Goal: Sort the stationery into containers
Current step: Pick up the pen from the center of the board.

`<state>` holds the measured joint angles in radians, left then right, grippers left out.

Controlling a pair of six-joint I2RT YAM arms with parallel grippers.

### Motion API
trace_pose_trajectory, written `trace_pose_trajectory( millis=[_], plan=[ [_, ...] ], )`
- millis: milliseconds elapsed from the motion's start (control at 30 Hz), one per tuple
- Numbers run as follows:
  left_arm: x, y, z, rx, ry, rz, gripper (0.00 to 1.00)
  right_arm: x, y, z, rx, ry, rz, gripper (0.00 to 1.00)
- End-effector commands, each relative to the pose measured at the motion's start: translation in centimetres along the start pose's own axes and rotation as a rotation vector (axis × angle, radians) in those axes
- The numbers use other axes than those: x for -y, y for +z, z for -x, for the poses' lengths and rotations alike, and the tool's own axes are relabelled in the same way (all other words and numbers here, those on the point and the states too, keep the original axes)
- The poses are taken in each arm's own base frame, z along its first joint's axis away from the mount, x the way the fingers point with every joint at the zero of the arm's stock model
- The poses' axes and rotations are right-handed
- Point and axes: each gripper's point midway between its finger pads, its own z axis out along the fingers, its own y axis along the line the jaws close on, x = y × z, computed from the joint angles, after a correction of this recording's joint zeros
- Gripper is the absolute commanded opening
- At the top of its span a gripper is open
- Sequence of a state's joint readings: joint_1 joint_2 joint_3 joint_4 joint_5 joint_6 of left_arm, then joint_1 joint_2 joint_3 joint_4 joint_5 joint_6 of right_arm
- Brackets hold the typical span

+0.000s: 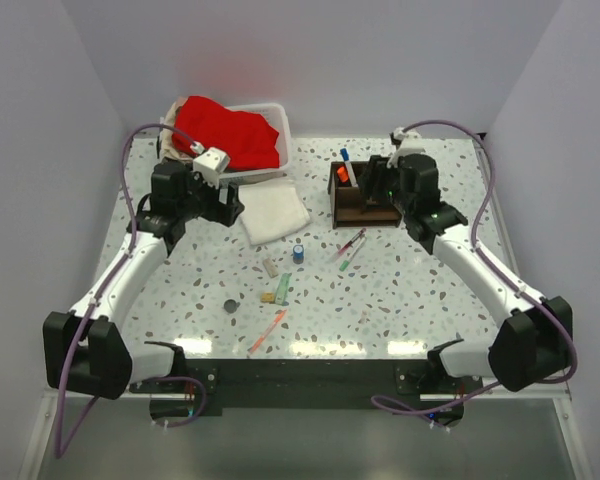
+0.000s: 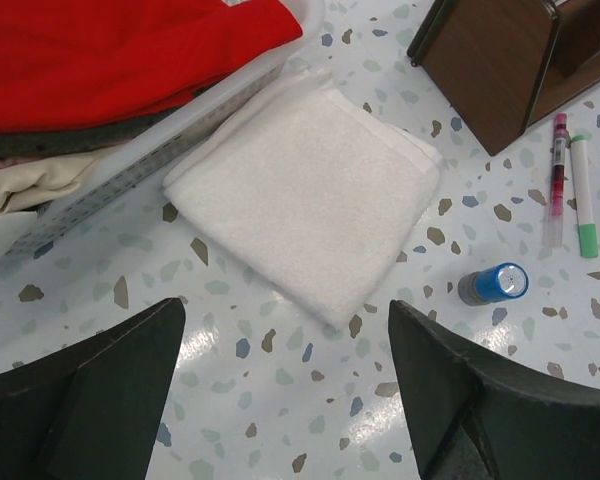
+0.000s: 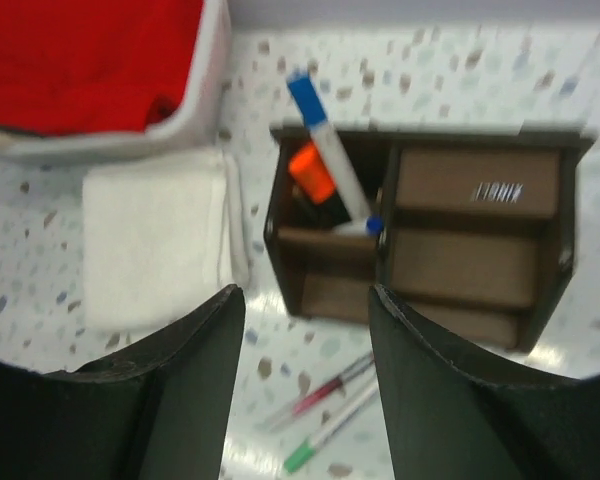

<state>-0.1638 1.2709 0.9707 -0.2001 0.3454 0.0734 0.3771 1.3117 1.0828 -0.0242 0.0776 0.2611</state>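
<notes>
**While two markers stand in the organizer [image 3: 480,185], the rest lies on the table [image 1: 400,300]**

Although the dark wooden organizer has several compartments, only the tall one at its upper left in the right wrist view shows contents. A blue-capped marker [image 3: 325,150] leans there on a slant, and an orange-capped marker [image 3: 312,172] sits against it. The right claw [image 3: 305,385] hovers over the organizer with its fingers apart and nothing between them.

Just below the organizer in that frame, a pink-red pen [image 3: 320,390] and a green pen [image 3: 330,430] lie side by side on the table, outside any compartment.

In the top view a blue bottle [image 1: 298,252] stands left of those two pens. Further toward the lower left come a beige block [image 1: 269,266], a green block [image 1: 282,289] and a dark disc [image 1: 230,306]. A pink pen [image 1: 268,331] lies at lower centre. All of these are well apart from the organizer.

At the upper left of the left wrist view, the white basket [image 2: 140,160] holds a red cloth [image 2: 110,50] with beige fabric [image 2: 30,180] under it. The folded white cloth [image 2: 300,210] lies on the table just beside the basket's wall. The left claw [image 2: 290,400] hangs over the cloth's lower edge, fingers wide apart, holding nothing.
</notes>
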Motion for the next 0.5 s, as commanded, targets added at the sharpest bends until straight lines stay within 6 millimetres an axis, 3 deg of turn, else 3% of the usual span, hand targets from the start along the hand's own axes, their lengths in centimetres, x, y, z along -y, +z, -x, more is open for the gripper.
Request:
trace_pose_trajectory(
  millis=[0,100,267,467],
  plan=[
    [0.5,-1.3,1.6,0.071,0.013,-0.006,0.88,1.0,-2.1,-14.5,-0.493,0.329,-0.123,0.56],
    [0.5,-1.8,1.1,0.063,0.018,0.002,0.88,1.2,-2.4,-17.2,-0.562,0.426,-0.173,0.55],
    [0.7,-2.4,-0.1,0.050,0.009,0.008,0.88,3.3,-2.8,-19.4,-0.647,0.493,-0.382,0.47],
    [0.5,-3.1,-1.1,0.035,0.002,0.022,0.88,3.2,0.1,-19.6,-0.634,0.571,-0.426,0.43]
  ],
)
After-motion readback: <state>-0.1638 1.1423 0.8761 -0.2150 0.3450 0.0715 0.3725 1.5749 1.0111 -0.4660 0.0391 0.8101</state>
